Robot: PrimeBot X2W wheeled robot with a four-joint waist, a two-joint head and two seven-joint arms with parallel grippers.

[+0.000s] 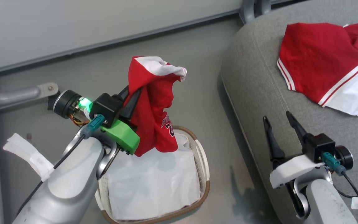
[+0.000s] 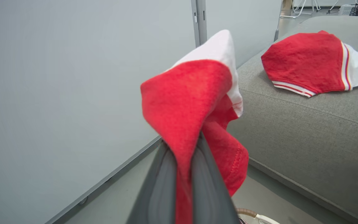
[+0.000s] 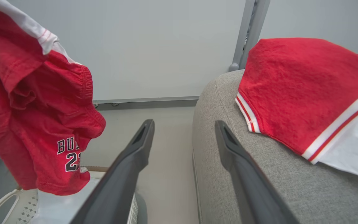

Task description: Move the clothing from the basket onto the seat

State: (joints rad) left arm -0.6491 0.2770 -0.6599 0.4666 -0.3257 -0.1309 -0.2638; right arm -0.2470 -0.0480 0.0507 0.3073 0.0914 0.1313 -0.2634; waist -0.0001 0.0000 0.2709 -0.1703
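Note:
My left gripper (image 1: 131, 100) is shut on a red garment with white panels and a dark number patch (image 1: 154, 115), which hangs above the far end of the basket (image 1: 204, 174). From the left wrist, the red cloth (image 2: 188, 102) is pinched between the two grey fingers (image 2: 211, 186). The basket's white liner (image 1: 154, 183) lies bare. A second red-and-white garment (image 1: 322, 62) lies spread on the grey seat (image 1: 253, 93). Over the seat's left edge my right gripper (image 1: 280, 119) stands open with nothing between its fingers (image 3: 129, 161).
A pale wall with a grey skirting rail (image 1: 110, 39) runs along the back. Bare grey floor (image 1: 204, 62) lies between basket and seat. A white tag (image 1: 26, 154) hangs from my left forearm.

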